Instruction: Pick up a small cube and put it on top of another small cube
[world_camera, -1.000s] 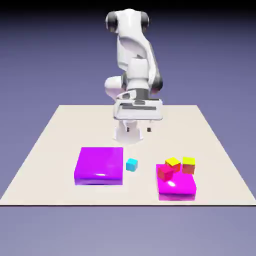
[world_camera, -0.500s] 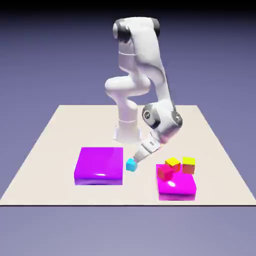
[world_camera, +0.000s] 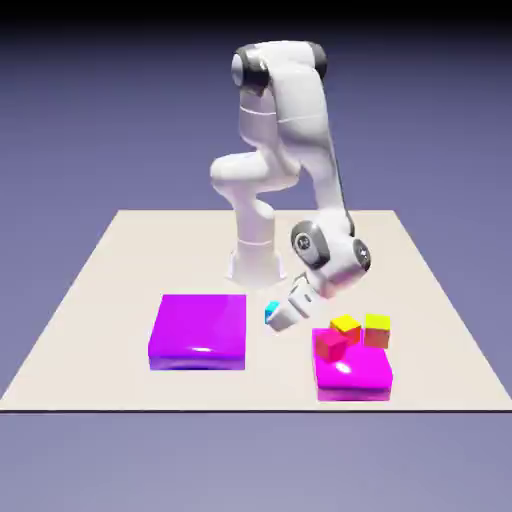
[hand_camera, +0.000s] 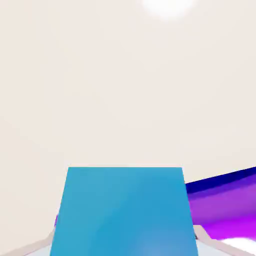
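Working from the exterior view's left: one wide, flat magenta slab lay on the beige table. Just beside its right edge was one small cyan cube, partly hidden by the white arm's two-finger gripper. The hand view showed that cube large between the grey fingertips, with table beyond it, so the pincer was judged to be clamped on the cube; whether the cube had left the table could not be told. Further right sat one smaller magenta block bearing one red cube and one yellow cube. One orange cube with a yellow top stood on the back part of the block.

Count: four small cubes, two magenta blocks, one gripper.

Risks, as judged: the gripper approached at a slant, so the cube could twist or slip during carriage. The candidate cubes were crowded together; a lowered finger could knock a neighbour off the block, or an off-centre release could topple the stack.
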